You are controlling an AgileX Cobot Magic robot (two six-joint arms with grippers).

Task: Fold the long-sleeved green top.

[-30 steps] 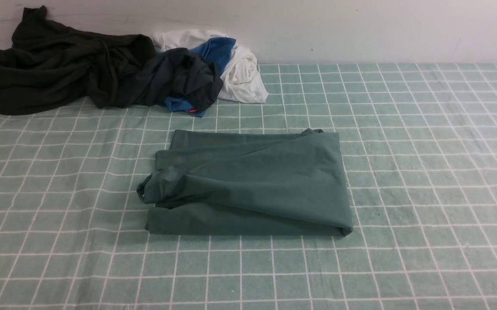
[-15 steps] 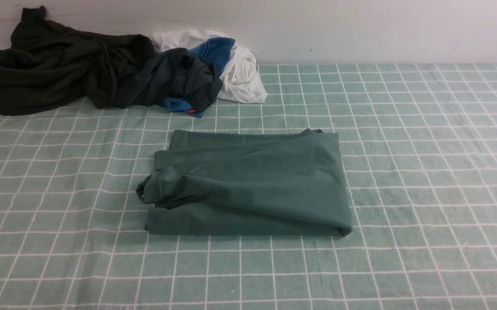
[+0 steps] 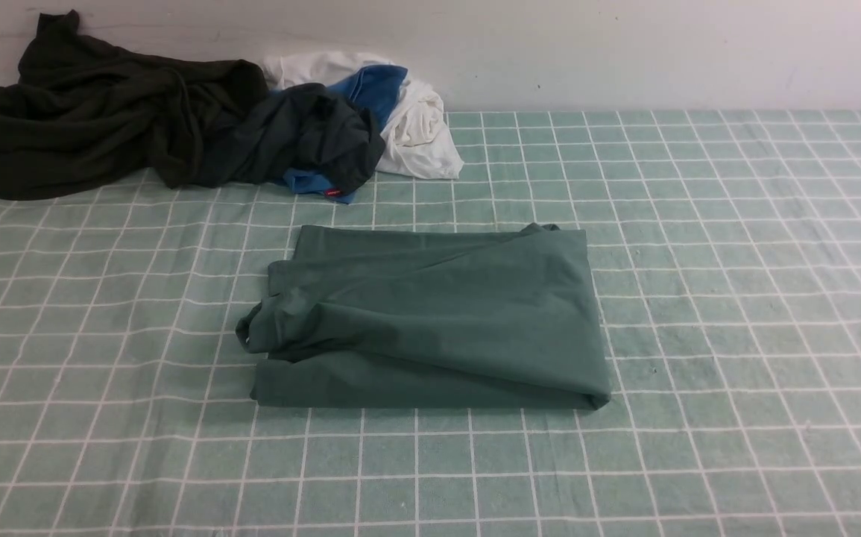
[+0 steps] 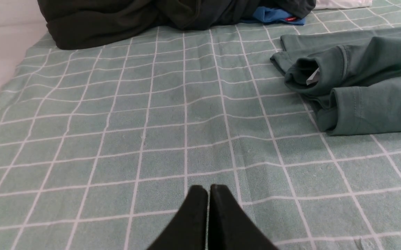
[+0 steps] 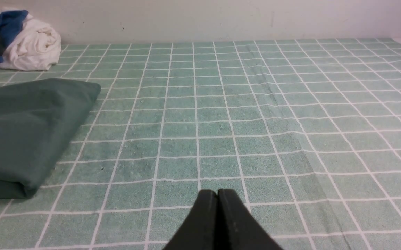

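Observation:
The green long-sleeved top lies folded into a rough rectangle in the middle of the checked cloth, with a cuffed edge bulging at its left side. The left wrist view shows that left side, a small white tag peeking from a fold. Its right edge shows in the right wrist view. My left gripper is shut and empty, hovering over bare cloth well short of the top. Over bare cloth to the right of the top, my right gripper is shut with nothing in it.
A very dark olive-black garment is heaped at the back left against the wall. Beside it lie a dark navy-grey garment, a blue piece and a white bundle. The green checked cloth covers the table.

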